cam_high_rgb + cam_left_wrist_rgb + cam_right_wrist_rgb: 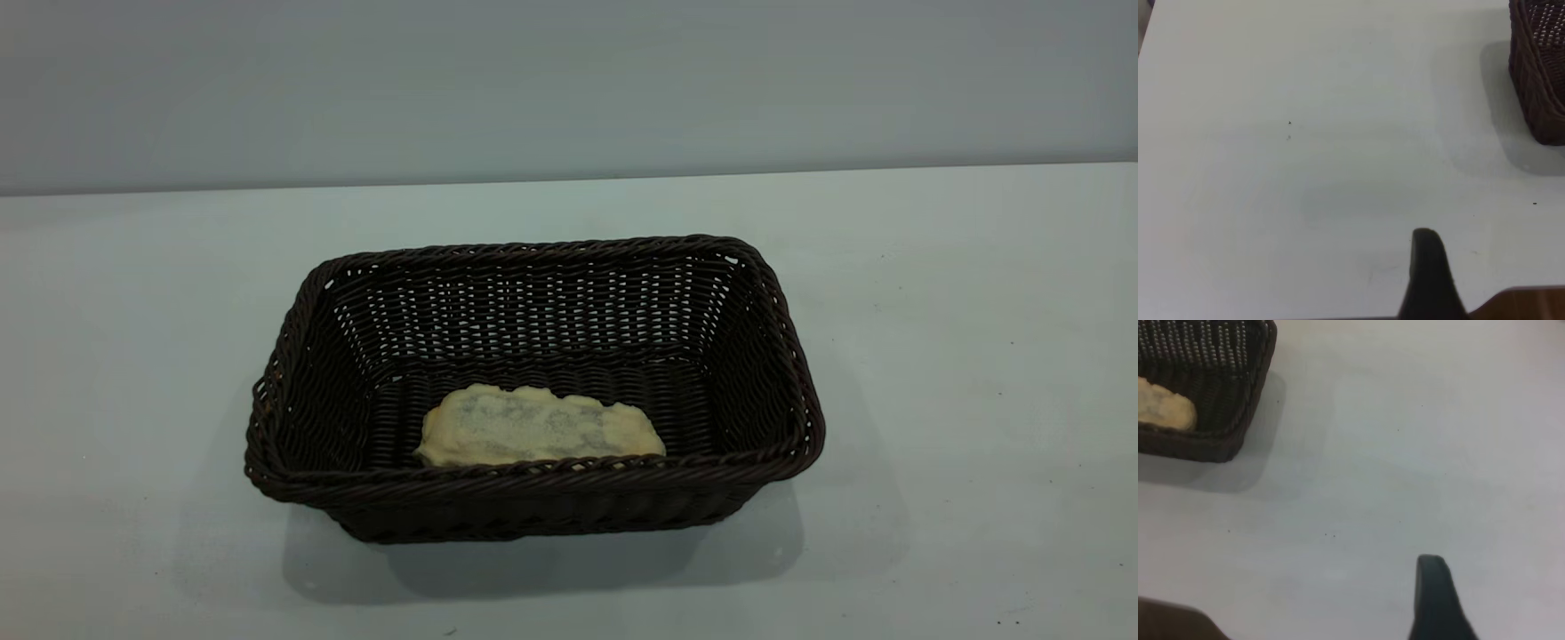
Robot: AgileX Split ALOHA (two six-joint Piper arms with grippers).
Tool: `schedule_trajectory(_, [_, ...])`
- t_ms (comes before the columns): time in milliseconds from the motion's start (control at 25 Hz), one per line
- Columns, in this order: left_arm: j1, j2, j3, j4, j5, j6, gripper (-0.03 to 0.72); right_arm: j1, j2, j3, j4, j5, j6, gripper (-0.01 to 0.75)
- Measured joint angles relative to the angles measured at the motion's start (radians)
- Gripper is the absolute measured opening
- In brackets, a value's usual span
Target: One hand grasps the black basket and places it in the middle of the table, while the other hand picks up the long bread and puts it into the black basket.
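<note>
The black basket [782, 356] stands in the middle of the table [978, 356], long side toward the exterior camera. The long bread [540, 427] lies on the basket's floor against the near wall, pale smudged underside up. Neither gripper appears in the exterior view. In the left wrist view, a black part of my left gripper [1426, 267] hangs over bare table, with a corner of the basket [1538, 73] well away from it. My right gripper [1435, 593] also hangs over bare table, far from the basket [1218, 393], where an end of the bread [1165, 410] shows inside.
A pale grey wall [569, 80] rises behind the table's far edge. A brown strip [1525, 303] shows past the table's edge in the left wrist view, and a dark brown patch [1171, 623] in the right wrist view. Tiny dark specks dot the tabletop.
</note>
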State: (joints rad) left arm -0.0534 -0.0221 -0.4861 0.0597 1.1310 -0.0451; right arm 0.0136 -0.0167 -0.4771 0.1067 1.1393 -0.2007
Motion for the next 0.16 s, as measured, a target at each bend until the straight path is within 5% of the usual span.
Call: schedule_trajectory(160, [0.000, 0.000, 0.000, 0.000, 0.000, 0.000, 0.539, 0.000, 0.000, 0.000, 0.000, 0.000, 0.000, 0.474])
